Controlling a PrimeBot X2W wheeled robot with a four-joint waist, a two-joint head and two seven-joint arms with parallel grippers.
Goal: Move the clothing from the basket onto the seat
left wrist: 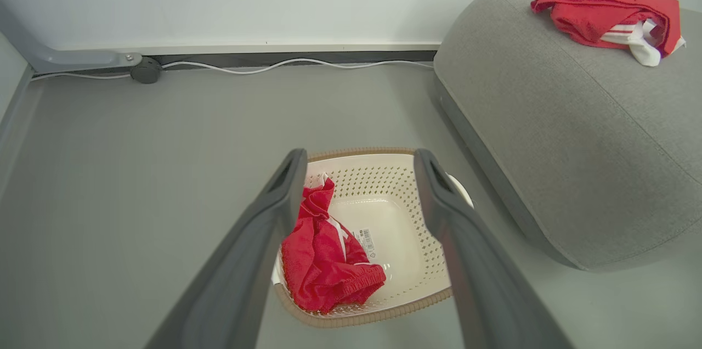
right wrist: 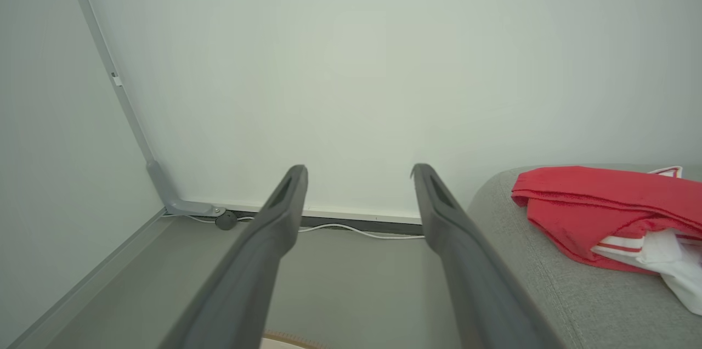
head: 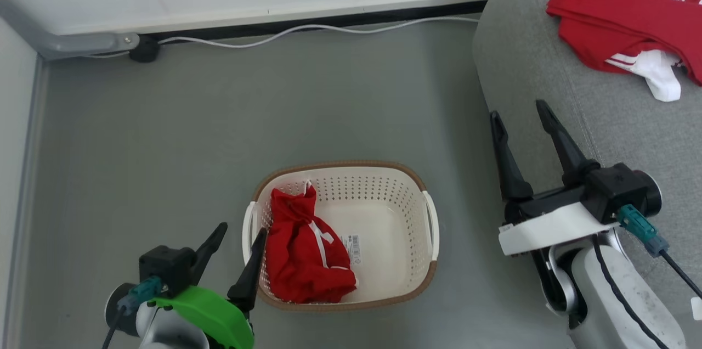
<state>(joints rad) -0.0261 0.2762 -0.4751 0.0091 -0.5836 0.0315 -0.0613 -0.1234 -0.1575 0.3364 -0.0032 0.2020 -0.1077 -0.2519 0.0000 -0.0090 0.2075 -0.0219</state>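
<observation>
Left tool (head: 242, 230), spread and empty, hovers at the eight o'clock rim of the basket (head: 340, 164). Best to drop onto the thickest fold of the red garment (head: 307, 253) bunched in its nine o'clock half, clear of the rim. Right tool (head: 518, 108), also spread, hangs beside the seat (head: 526, 63) bearing the other garment (head: 620, 31).

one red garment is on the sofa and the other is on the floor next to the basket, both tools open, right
Not quite. The second red garment lies inside the basket, not on the floor beside it, as the head view shows. The other red garment is on the sofa, and the left tool and right tool are open.
</observation>
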